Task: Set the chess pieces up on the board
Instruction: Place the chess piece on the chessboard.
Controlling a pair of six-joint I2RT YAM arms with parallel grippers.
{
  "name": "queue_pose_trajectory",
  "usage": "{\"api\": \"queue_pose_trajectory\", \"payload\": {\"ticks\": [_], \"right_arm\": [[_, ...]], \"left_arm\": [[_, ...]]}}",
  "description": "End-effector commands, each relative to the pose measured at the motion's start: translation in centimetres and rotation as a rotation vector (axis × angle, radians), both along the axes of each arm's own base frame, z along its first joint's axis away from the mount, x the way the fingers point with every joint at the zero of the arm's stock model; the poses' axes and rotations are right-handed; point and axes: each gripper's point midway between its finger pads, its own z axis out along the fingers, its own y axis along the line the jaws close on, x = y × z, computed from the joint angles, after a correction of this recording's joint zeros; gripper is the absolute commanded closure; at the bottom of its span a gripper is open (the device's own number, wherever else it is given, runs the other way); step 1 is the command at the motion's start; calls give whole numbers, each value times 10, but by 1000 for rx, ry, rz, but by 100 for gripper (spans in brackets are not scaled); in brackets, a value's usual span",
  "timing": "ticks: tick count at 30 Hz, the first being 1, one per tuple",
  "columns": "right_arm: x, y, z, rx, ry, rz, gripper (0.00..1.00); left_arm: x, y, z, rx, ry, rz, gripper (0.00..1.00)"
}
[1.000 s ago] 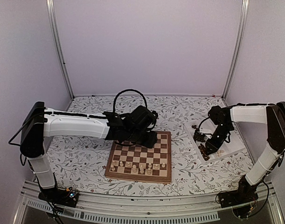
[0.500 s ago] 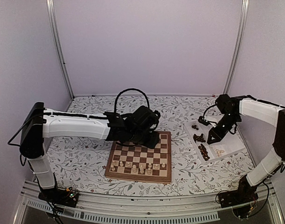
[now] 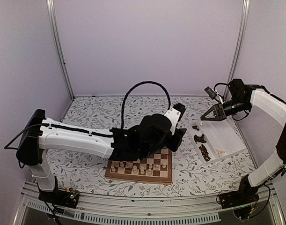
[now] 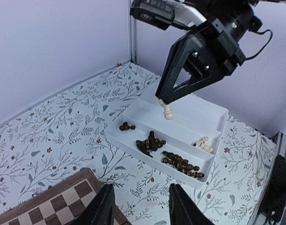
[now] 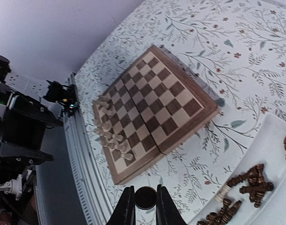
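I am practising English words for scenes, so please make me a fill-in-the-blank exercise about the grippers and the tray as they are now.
1. The right gripper holds a ____ chess piece in the air near the white tray.
2. The left gripper is ____ and empty.
3. Most chessmen in the tray are ____ in colour.
Missing words: pale; open; dark.
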Motion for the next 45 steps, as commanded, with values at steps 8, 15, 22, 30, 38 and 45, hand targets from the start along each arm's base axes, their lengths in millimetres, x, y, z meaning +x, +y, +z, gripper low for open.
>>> {"api": "queue_pose_trajectory", "payload": {"ticks": [8, 15, 22, 30, 38, 45], "right_arm": [[-30, 28, 71, 462, 108, 173, 86], [-42, 27, 74, 479, 109, 167, 83], [-47, 26, 77, 491, 114, 168, 83], [-50, 26, 79, 502, 116, 172, 83], [-54, 26, 82, 508, 107, 177, 82], [-55, 26, 82, 510, 109, 176, 82]], "left_arm": [[-19, -46, 43, 5, -553, 102, 60], [-15, -55, 47, 22, -601, 162, 59], [0, -60, 47, 9, -581, 173, 59], [7, -76, 47, -6, -562, 136, 62], [15, -72, 42, -1, -534, 167, 63], [20, -70, 39, -6, -508, 170, 70]]}}
